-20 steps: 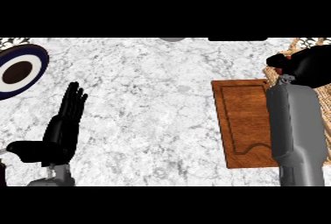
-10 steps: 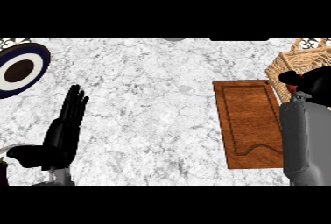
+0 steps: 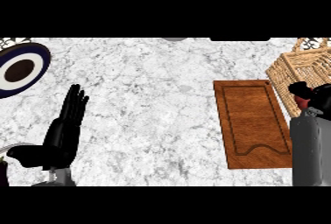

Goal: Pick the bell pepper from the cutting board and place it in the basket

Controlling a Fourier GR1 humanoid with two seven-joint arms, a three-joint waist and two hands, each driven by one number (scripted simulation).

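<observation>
Left hand (image 3: 61, 133) sits low at our near left, fingers straight and pointing up, thumb out to the side, holding nothing. Over on our right, the right forearm (image 3: 310, 148) rises along the edge, partly cut off. The right hand (image 3: 317, 97) is curled round the bell pepper (image 3: 300, 103); we catch only a sliver of red under the black fingers, the rest hidden. That is just off the cutting board (image 3: 249, 122) on its right side, against the near side of the wicker basket (image 3: 294, 65), which is cropped at the corner. Far left, a dark-rimmed plate (image 3: 40, 54), cropped too.
</observation>
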